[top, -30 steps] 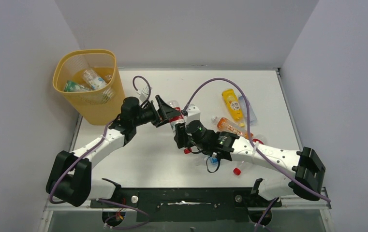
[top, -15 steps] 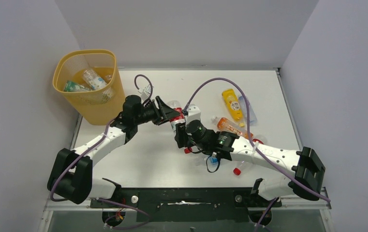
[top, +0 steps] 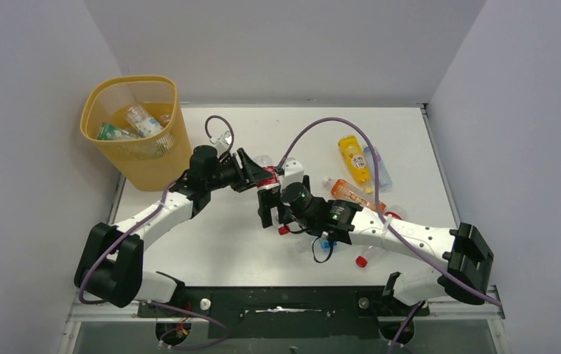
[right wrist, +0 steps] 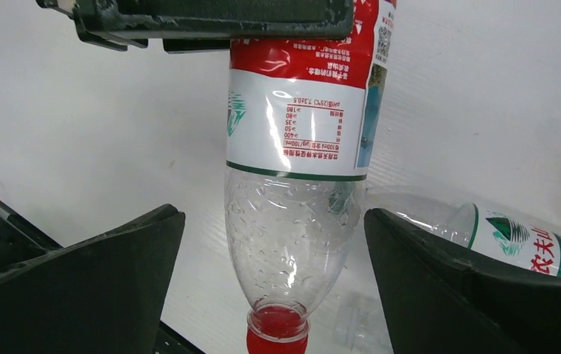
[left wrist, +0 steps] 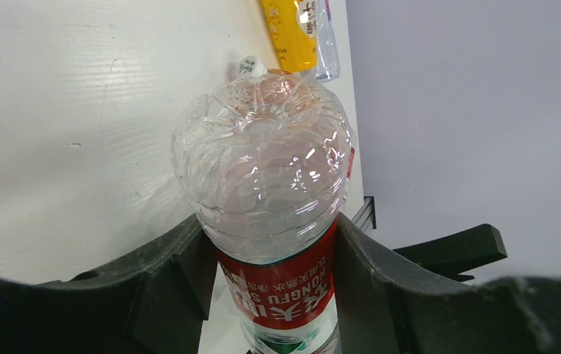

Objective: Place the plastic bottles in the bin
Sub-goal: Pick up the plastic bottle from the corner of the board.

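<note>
A clear plastic bottle (top: 265, 164) with a red label and red cap hangs cap down over the table's middle. My left gripper (top: 256, 175) is shut on its labelled body (left wrist: 270, 169), the fingers (left wrist: 380, 280) pressed on both sides. My right gripper (top: 278, 195) is open around its lower half (right wrist: 295, 221), and both fingers (right wrist: 115, 273) stand apart from the plastic. The yellow-orange bin (top: 161, 158) stands at the back left, with several bottles (top: 141, 119) inside it. Yellow (top: 352, 158), clear (top: 380, 169) and orange (top: 351, 195) bottles lie on the table to the right.
Another clear bottle (right wrist: 528, 240) with a green and white label lies just right of my right gripper. Red-capped clear bottles (top: 361, 261) and a bottle with a blue label (top: 325, 243) sit under the right arm. The table's back edge meets the wall, and purple cables loop above both arms.
My left gripper closed on the red-labelled bottle. My right gripper, which held it, has opened and let go. The bottle stays between the two arms.
</note>
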`<state>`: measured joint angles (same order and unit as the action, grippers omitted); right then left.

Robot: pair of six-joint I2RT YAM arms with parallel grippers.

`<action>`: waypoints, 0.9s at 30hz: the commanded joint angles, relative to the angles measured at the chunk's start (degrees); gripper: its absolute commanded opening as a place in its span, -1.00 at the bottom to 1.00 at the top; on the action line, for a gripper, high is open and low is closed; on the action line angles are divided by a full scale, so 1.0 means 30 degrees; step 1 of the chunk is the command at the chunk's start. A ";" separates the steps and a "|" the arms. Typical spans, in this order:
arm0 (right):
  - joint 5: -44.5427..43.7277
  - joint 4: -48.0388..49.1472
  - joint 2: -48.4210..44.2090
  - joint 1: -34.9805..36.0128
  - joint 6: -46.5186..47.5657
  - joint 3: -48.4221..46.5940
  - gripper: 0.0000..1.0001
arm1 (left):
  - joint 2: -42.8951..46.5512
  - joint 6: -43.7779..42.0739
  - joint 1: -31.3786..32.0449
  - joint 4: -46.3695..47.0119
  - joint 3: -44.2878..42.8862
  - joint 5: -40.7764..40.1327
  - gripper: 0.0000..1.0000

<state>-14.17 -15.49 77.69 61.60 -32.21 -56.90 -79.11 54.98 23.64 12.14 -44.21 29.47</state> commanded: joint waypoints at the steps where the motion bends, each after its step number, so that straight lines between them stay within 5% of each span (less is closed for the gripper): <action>1: -0.1409 -0.0140 -0.0485 0.0051 -0.0427 -0.1444 0.97 | 0.0119 -0.0770 -0.0138 -0.0007 -0.1250 -0.0498 -0.32; 14: -0.2544 -0.3196 -0.4672 -0.2828 -0.2331 -0.1092 0.96 | 0.0385 -0.4867 -0.1820 -0.5228 -0.5706 -0.1835 -0.34; 27: -0.0623 -0.2461 -0.4891 -0.4070 -0.2741 0.0676 0.96 | -0.1009 -0.5630 -0.8183 -0.6874 -1.2930 -0.1706 -0.34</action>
<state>-18.06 -25.15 62.06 49.47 -39.55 -55.48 -81.10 38.48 3.68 -8.80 -76.36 23.99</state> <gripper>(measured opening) 0.980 0.502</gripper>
